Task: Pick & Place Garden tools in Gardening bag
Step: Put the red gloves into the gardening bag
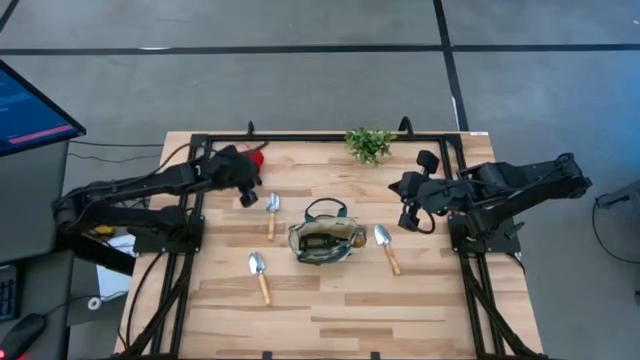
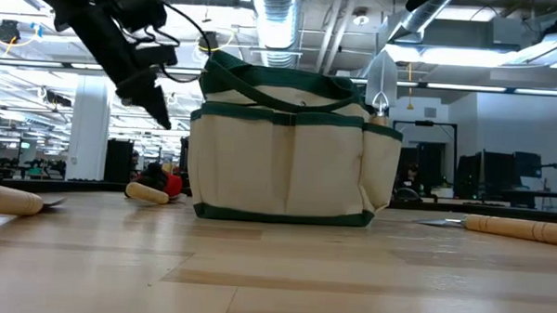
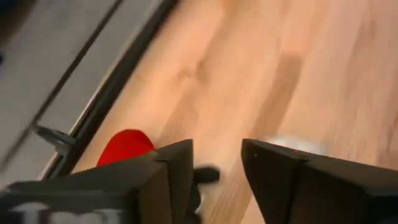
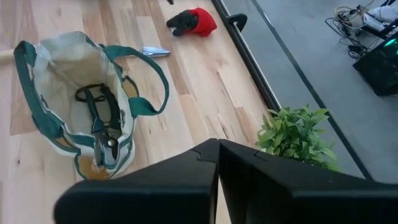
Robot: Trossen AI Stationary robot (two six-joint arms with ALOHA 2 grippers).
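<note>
The khaki gardening bag (image 1: 322, 240) with green trim stands upright mid-table, and the dark pruning shears (image 4: 102, 124) lie inside it. A silver trowel blade (image 2: 381, 86) sticks up at the bag's side. Three wooden-handled trowels lie flat on the table: one (image 1: 272, 212) left of the bag, one (image 1: 259, 275) toward the near edge and one (image 1: 386, 247) right of the bag. The red-and-black item (image 1: 255, 158) rests near the far left rail. My left gripper (image 3: 217, 152) hovers open, slanting down between that item (image 3: 124, 146) and the left trowel. My right gripper (image 4: 217, 149) hangs shut, high to the right of the bag.
A leafy green sprig (image 1: 369, 143) sits at the far edge, beside the black frame rail (image 1: 320, 137) that rings the table. Both arm bases stand at the table's left and right sides. Bare wood lies along the near edge (image 1: 350, 320).
</note>
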